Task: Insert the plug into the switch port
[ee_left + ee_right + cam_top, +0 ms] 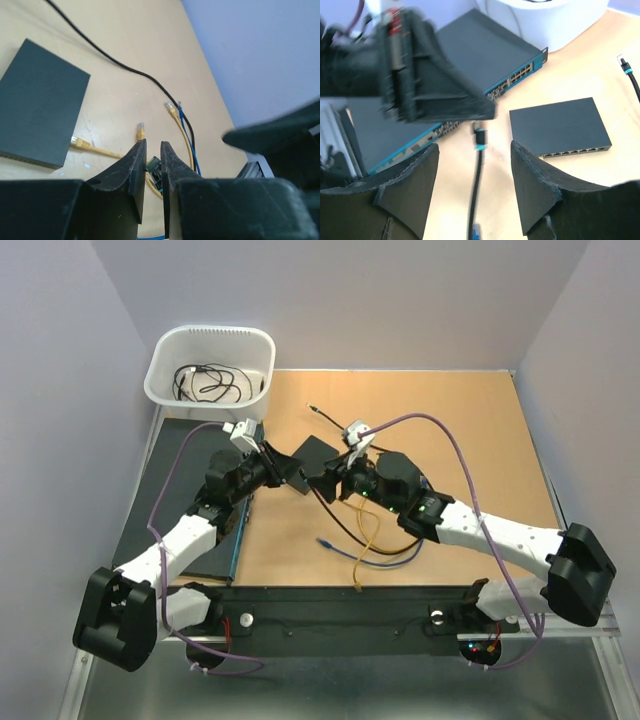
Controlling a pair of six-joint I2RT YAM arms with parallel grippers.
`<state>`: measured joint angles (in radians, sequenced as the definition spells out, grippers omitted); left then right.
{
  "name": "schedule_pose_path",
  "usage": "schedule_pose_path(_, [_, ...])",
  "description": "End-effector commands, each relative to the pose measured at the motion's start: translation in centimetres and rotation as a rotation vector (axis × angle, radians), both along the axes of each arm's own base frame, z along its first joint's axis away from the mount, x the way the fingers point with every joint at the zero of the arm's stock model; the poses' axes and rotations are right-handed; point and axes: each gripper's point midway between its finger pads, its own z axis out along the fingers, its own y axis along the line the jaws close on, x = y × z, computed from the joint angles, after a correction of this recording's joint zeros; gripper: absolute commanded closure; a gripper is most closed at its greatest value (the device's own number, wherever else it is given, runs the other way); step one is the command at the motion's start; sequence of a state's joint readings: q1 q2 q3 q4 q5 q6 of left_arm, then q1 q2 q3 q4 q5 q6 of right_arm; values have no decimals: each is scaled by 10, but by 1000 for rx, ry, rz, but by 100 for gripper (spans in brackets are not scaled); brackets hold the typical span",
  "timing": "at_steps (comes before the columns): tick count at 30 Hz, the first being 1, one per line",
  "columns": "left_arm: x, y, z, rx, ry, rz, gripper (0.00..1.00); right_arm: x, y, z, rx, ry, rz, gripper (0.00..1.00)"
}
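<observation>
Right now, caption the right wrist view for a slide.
Open right gripper flanks a black cable pinched by the left gripper, small black switch lying beyond.

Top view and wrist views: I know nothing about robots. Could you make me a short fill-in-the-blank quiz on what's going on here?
1. The left gripper is ____ (open or shut) on the thin black cable with a teal band.
2. The right gripper stands ____, holding nothing.
3. The small flat black rectangular box has its row of ports along a ____ (long or short) edge.
4. The plastic tub holding cables is ____ in colour.
Missing words: shut; open; long; white.
</observation>
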<state>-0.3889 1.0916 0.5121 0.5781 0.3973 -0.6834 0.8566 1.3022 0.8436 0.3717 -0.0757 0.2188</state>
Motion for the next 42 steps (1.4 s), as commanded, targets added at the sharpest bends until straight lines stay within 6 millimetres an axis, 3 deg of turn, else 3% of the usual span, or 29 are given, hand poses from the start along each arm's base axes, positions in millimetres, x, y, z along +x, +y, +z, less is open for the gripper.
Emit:
schedule_pose_path(1, [9, 4, -8, 31, 117, 82, 100, 2, -8, -15, -232, -86, -137, 36])
schedule_pose_path(10, [11, 6, -6, 32, 143, 107, 100, 6, 24, -40, -412, -129, -205, 45])
schedule_pose_path(18, [9, 8, -3, 33, 131, 110, 100, 19, 29, -49, -455, -124, -279, 59])
schedule_pose_path(27, [8, 7, -1, 29, 128, 106, 100, 20, 44, -53, -448, -102, -250, 60])
schedule_pose_path(37, [8, 8, -1, 28, 127, 107, 100, 21, 49, -70, -446, -52, -255, 60])
schedule_pose_path(42, [8, 9, -4, 34, 130, 111, 100, 15, 54, -64, -418, -45, -225, 60])
